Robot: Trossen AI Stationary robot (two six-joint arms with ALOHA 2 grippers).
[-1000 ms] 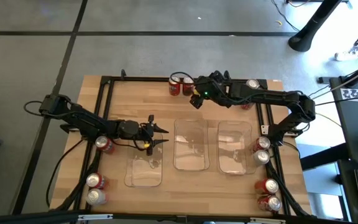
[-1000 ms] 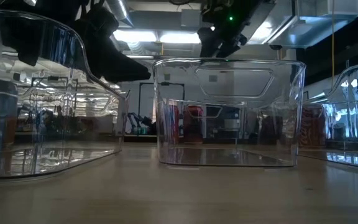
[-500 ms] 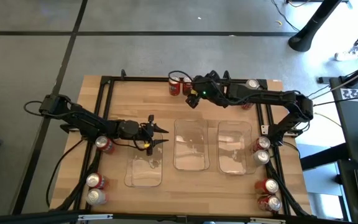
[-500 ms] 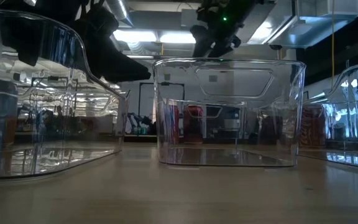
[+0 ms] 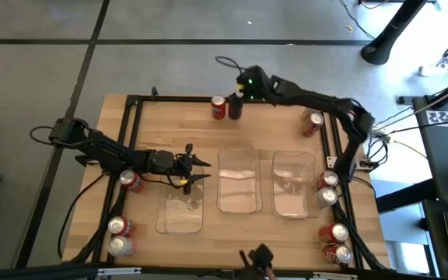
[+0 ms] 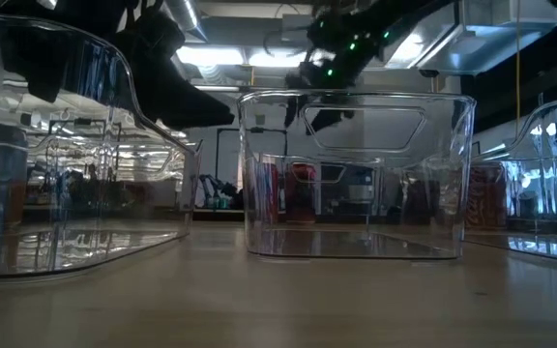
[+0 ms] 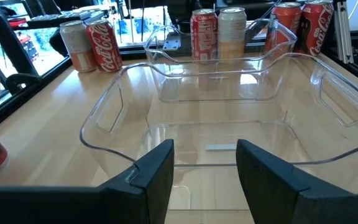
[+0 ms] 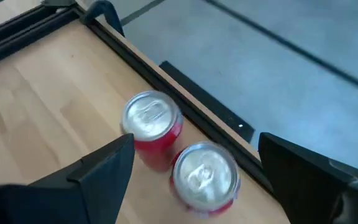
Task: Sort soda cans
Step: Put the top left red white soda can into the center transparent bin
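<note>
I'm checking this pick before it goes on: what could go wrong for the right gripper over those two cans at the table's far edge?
The two red cans stand close together, so a finger of the open right gripper may not fit between them and could tip one. They also sit beside the black frame rail, which a finger might strike. A knocked can could roll off the table edge.

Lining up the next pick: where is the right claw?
High view: right claw hangs open over two red aluminium soda cans at the wooden table's far edge.
</note>
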